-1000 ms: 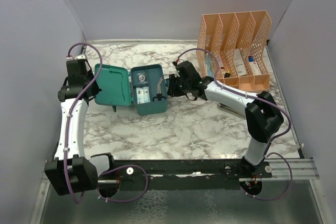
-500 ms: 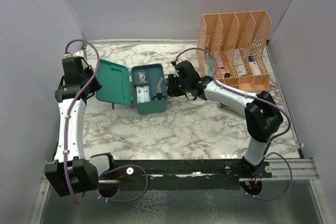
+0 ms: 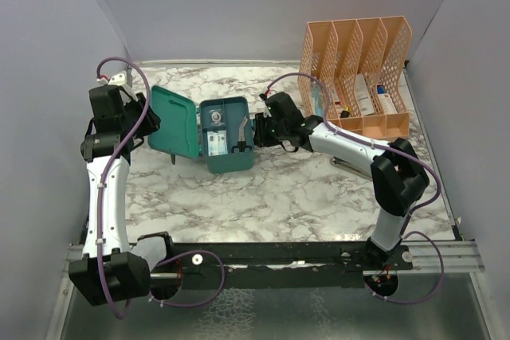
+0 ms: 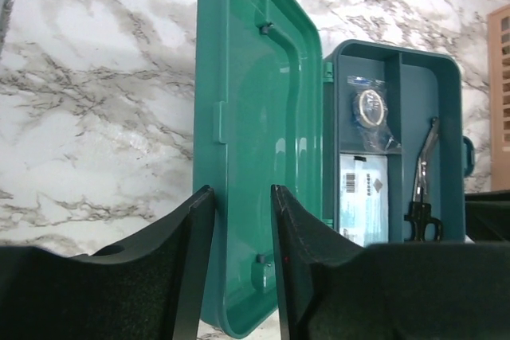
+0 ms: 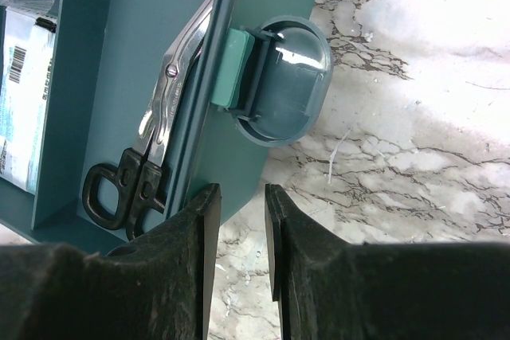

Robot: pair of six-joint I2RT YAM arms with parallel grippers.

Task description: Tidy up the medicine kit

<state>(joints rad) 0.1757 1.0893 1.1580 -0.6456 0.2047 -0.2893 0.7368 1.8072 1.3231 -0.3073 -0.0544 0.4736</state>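
The teal medicine kit (image 3: 227, 149) lies open at the table's centre-left. Its lid (image 3: 171, 123) stands tilted up on its hinge. My left gripper (image 3: 150, 121) is part open around the lid's free edge; in the left wrist view the gripper (image 4: 241, 190) straddles the lid's rim (image 4: 239, 117). The tray holds a bagged tape roll (image 4: 370, 109), a white packet (image 4: 362, 205) and black-handled scissors (image 4: 422, 189). My right gripper (image 3: 259, 129) sits against the kit's right wall below the latch (image 5: 275, 77). In its wrist view the gripper (image 5: 239, 193) has its jaws almost together, holding nothing.
A peach lattice file organizer (image 3: 355, 77) with boxes in its slots stands at the back right, behind the right arm. Grey walls close in the table at the left, back and right. Marble tabletop (image 3: 279, 197) lies in front of the kit.
My left gripper has tilted the lid further up, swinging it toward the base. The right arm has not moved.
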